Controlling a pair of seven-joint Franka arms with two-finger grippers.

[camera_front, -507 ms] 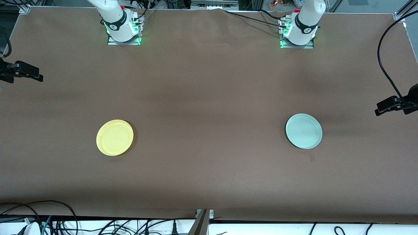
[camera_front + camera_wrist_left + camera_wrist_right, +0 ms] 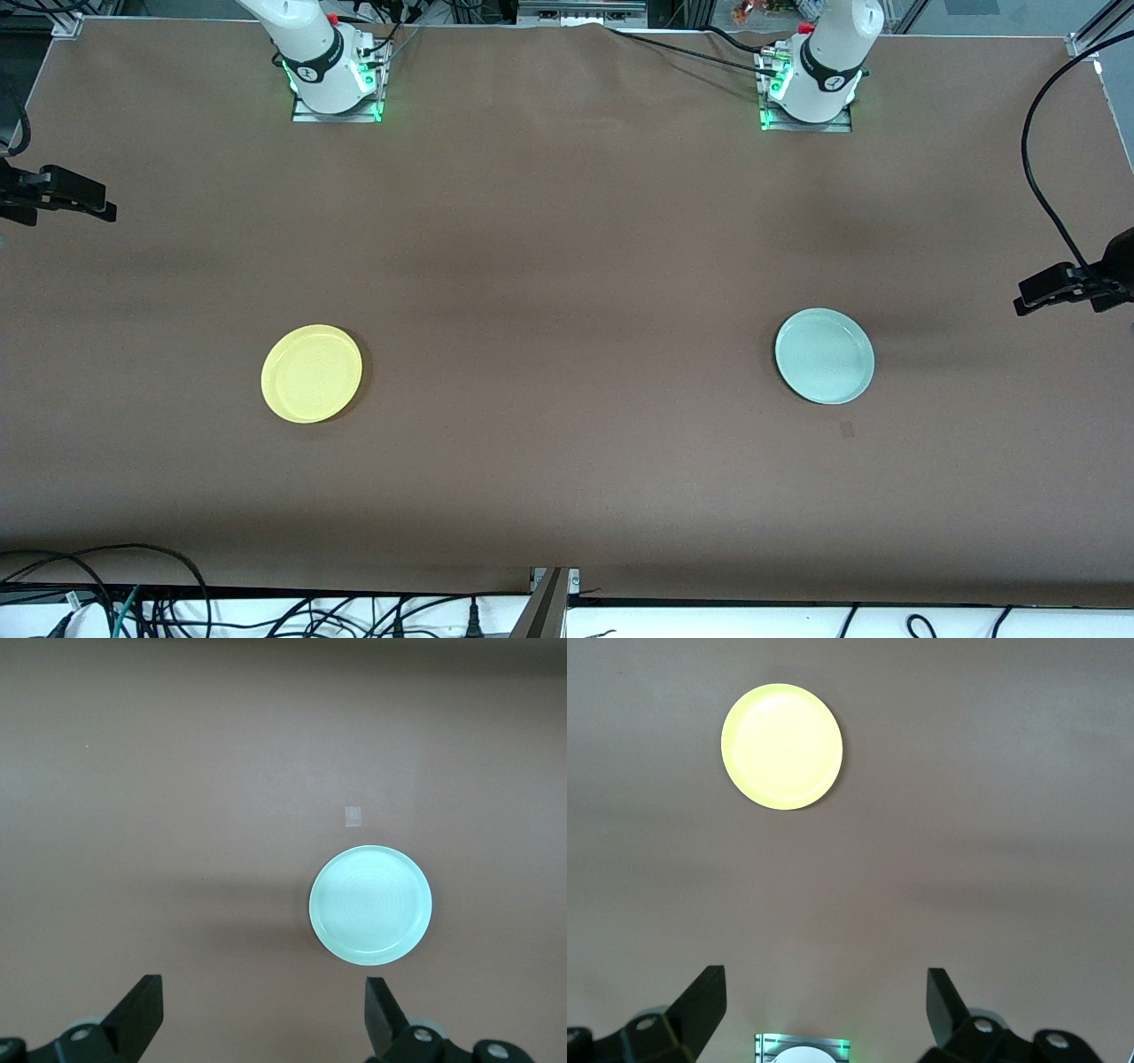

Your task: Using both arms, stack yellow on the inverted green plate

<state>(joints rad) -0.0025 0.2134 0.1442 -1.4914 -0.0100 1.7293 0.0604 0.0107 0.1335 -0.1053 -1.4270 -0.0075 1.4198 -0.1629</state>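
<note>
The yellow plate (image 2: 311, 373) lies rim up on the brown table toward the right arm's end; it also shows in the right wrist view (image 2: 781, 746). The pale green plate (image 2: 824, 355) lies upside down toward the left arm's end, and also shows in the left wrist view (image 2: 370, 904). The two plates are far apart. My left gripper (image 2: 1032, 297) is high in the air at the table's end, open and empty (image 2: 261, 992). My right gripper (image 2: 97, 208) is high at the other end, open and empty (image 2: 824, 988).
The arm bases (image 2: 335, 84) (image 2: 808, 89) stand along the table edge farthest from the front camera. A small tape mark (image 2: 847, 430) lies on the table just nearer to the camera than the green plate. Cables (image 2: 159, 607) hang below the near edge.
The left gripper has shifted very slightly at the table's end. The plates and the right arm have not moved.
</note>
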